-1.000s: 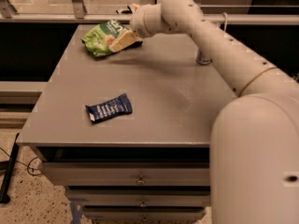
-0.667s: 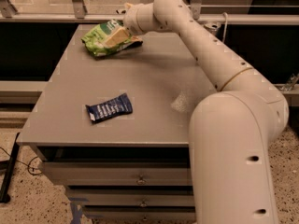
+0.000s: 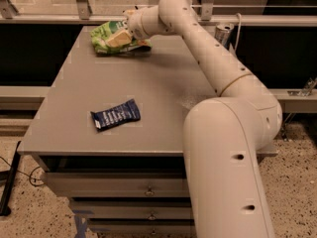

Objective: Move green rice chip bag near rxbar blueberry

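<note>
The green rice chip bag (image 3: pixel 106 38) lies crumpled at the far left of the grey table (image 3: pixel 163 88). My gripper (image 3: pixel 123 34) is down on the bag's right half, touching it, with the arm reaching in from the right. The rxbar blueberry (image 3: pixel 115 114), a small dark blue wrapper with white text, lies flat near the table's front left. It is well apart from the bag, roughly a third of the table's depth closer to the front edge.
A silver drink can (image 3: pixel 223 32) stands at the table's far right, behind my arm. My arm's large lower link (image 3: pixel 228 148) covers the table's front right. Drawers (image 3: pixel 124 185) sit under the tabletop. A rail runs along the far edge.
My arm's elbow and lower link have swung left. The gripper has stayed on the green bag, and the bag has shifted slightly, while the bar has not visibly moved.
</note>
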You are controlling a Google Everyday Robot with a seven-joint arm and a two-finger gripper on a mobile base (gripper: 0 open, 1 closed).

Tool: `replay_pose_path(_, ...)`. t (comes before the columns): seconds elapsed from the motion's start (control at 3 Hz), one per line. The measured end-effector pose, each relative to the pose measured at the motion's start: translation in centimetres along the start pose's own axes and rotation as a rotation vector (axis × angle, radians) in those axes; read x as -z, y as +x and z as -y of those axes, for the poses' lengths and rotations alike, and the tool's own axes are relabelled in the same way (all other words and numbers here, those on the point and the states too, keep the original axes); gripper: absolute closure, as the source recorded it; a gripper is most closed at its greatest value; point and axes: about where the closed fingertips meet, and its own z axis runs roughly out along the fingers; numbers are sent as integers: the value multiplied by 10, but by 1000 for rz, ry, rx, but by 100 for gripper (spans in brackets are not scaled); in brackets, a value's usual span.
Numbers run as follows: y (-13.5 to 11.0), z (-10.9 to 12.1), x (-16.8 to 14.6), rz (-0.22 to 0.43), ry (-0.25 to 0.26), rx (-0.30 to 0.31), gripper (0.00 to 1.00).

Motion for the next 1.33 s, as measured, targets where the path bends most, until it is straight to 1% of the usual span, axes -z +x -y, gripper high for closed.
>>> replay_pose_path(0.33,5,-6,5,-19,-23,-20,62)
replay_pose_path(0.67,-1,-19,15,-45,-63,0,85)
replay_pose_path(1.0,-23,-32,32,-61,-103,57,100)
replay_pose_path(1.33,-47,-47,57,-57,-125,99,100)
